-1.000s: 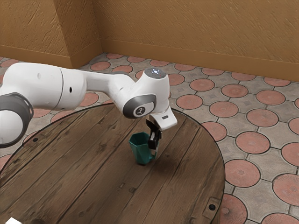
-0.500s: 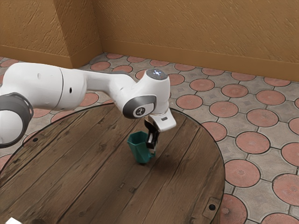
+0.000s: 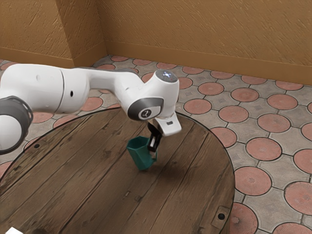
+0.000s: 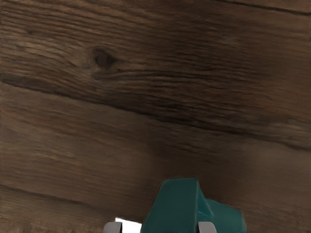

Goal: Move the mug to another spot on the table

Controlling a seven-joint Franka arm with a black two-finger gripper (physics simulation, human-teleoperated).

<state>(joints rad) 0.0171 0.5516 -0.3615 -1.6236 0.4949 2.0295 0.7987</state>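
Observation:
A teal mug (image 3: 140, 153) hangs tilted just above the round wooden table (image 3: 87, 190), near its middle. My black gripper (image 3: 153, 150) is shut on the mug's handle on the side toward the exterior view's right, with both fingers outside the mug. In the wrist view the teal mug (image 4: 192, 208) sits right under my hand, over dark wood planks (image 4: 146, 97), with two pale fingertips (image 4: 116, 227) at its sides.
The table's curved edge (image 3: 229, 195) runs along the exterior view's right, with a tiled floor (image 3: 263, 122) beyond it. A small dark hole (image 3: 222, 216) sits near the table's rim. Orange walls stand behind.
The gripper has carried the mug toward the exterior view's left and slightly up over the last second. The mug tilts more now.

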